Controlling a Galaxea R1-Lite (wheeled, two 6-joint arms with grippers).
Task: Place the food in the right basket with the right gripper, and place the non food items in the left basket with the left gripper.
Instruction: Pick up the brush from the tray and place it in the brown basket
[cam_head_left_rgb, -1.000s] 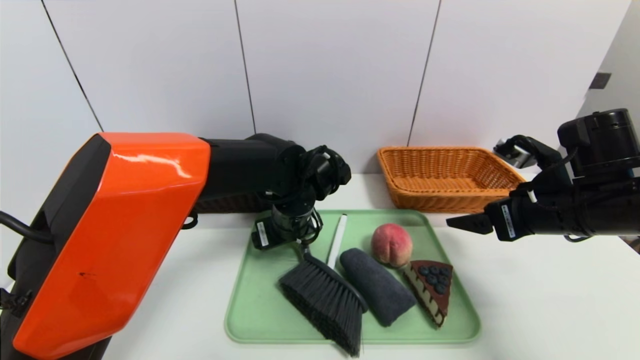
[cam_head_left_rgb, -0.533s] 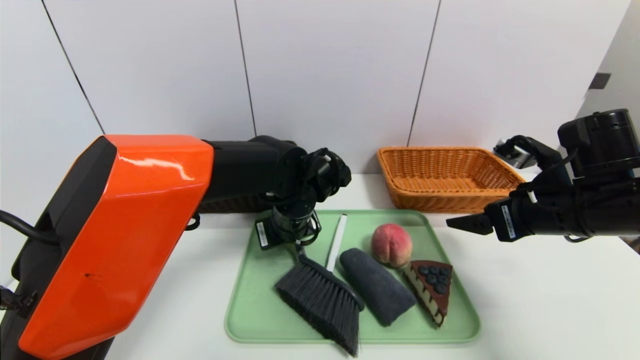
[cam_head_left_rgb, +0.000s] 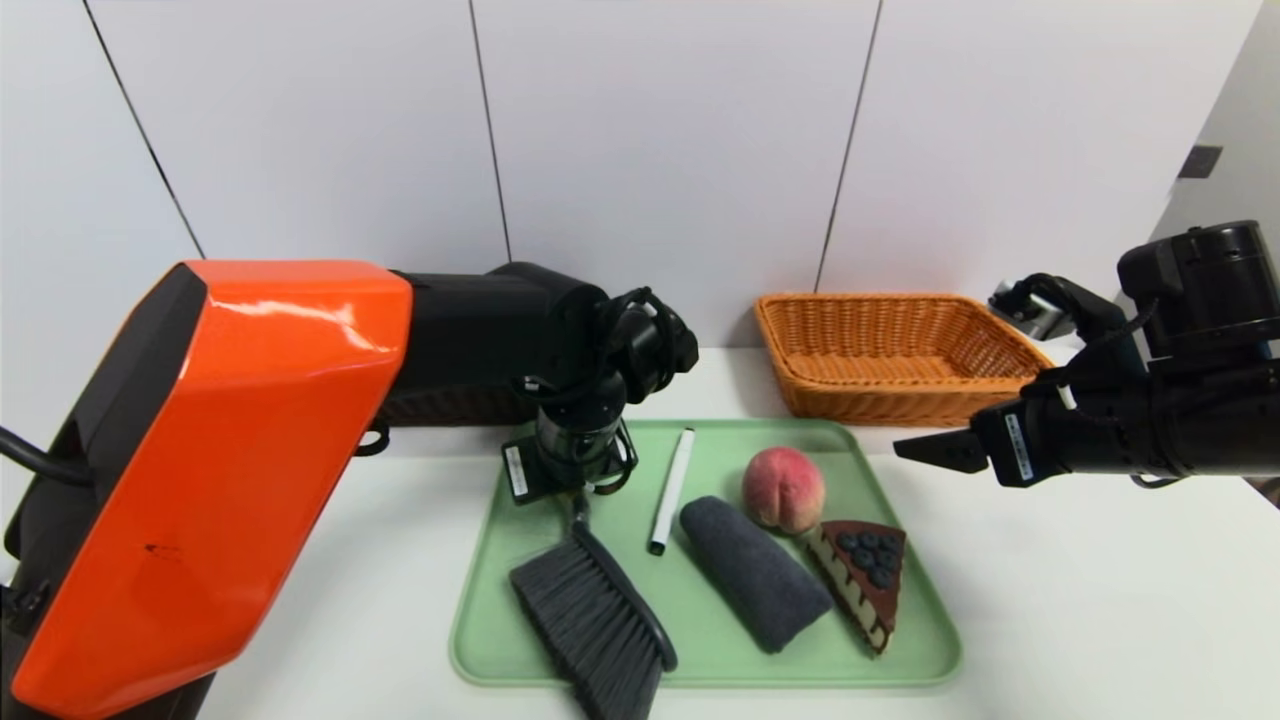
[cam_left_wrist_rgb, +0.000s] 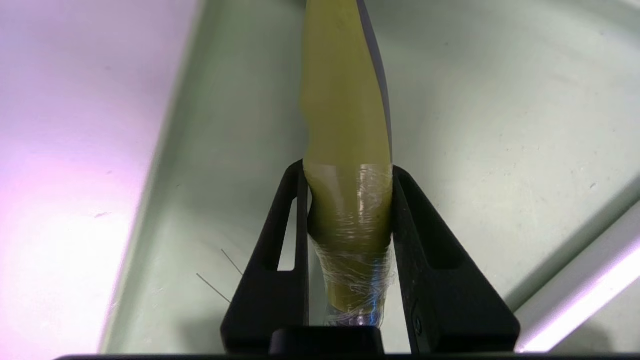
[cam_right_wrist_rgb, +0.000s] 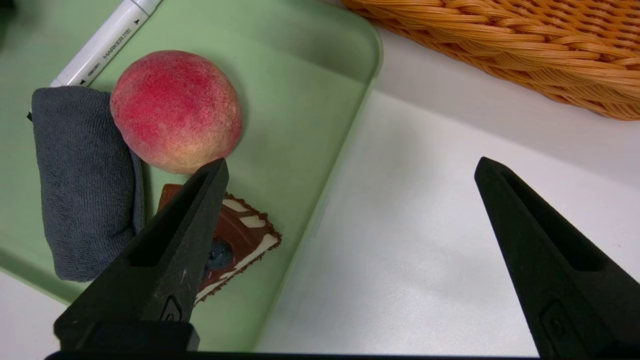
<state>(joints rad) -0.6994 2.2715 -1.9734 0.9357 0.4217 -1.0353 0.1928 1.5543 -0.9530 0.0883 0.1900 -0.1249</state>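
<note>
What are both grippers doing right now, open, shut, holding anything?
Left gripper: shut on the yellowish handle of the black-bristled hand brush, over the green plastic tray.
Right gripper: open, empty, beside the tray.

Bright, even light from overhead. Soft short shadows under the rolled towel (cam_head_left_rgb: 755, 573) and brush (cam_head_left_rgb: 592, 620) on the green tray (cam_head_left_rgb: 520, 640). Sharp glare streak along the orange arm cover (cam_head_left_rgb: 215, 450) at upper left of the head view. Blown-out pinkish white at the left of the left wrist view; brush handle (cam_left_wrist_rgb: 347, 145) slightly soft toward the top. Near black fingers (cam_right_wrist_rgb: 165, 260) soft-edged in the right wrist view.
</note>
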